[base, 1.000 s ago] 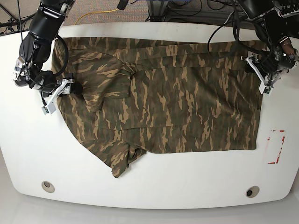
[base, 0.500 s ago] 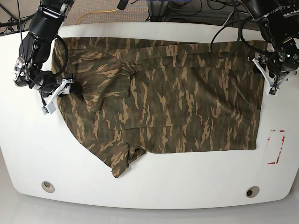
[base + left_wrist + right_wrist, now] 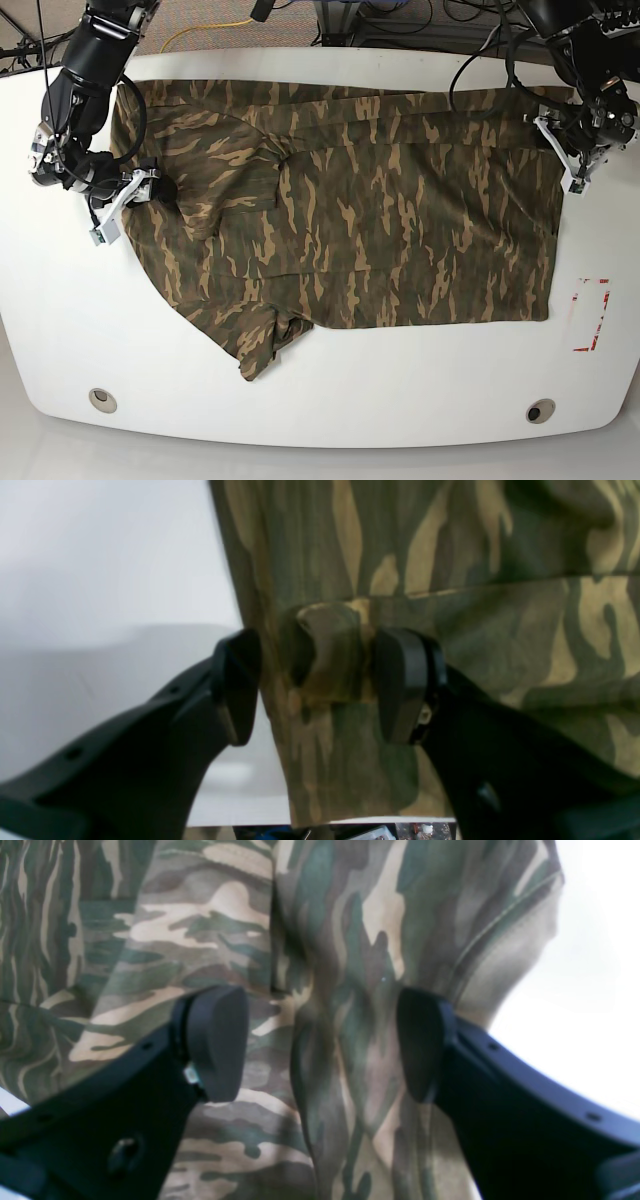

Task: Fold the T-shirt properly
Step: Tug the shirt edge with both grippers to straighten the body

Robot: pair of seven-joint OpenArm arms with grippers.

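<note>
The camouflage T-shirt (image 3: 380, 210) lies spread across the white table (image 3: 400, 400), one sleeve pointing toward the front left. My left gripper (image 3: 562, 152) sits at the shirt's right edge. In the left wrist view it (image 3: 317, 685) is open, its pads either side of a raised fold of the T-shirt (image 3: 500, 630) hem. My right gripper (image 3: 140, 192) hovers over the shirt's left side by the folded-in sleeve. In the right wrist view it (image 3: 320, 1045) is wide open over a crease in the T-shirt (image 3: 325, 940), gripping nothing.
A red-outlined marking (image 3: 592, 315) lies on the table at the right, just beyond the shirt. Two round holes (image 3: 102, 398) (image 3: 540, 410) sit near the front edge. Cables and a yellow cord run behind the far edge.
My left gripper shifted slightly sideways at the shirt's edge. The right gripper and the shirt have barely moved.
</note>
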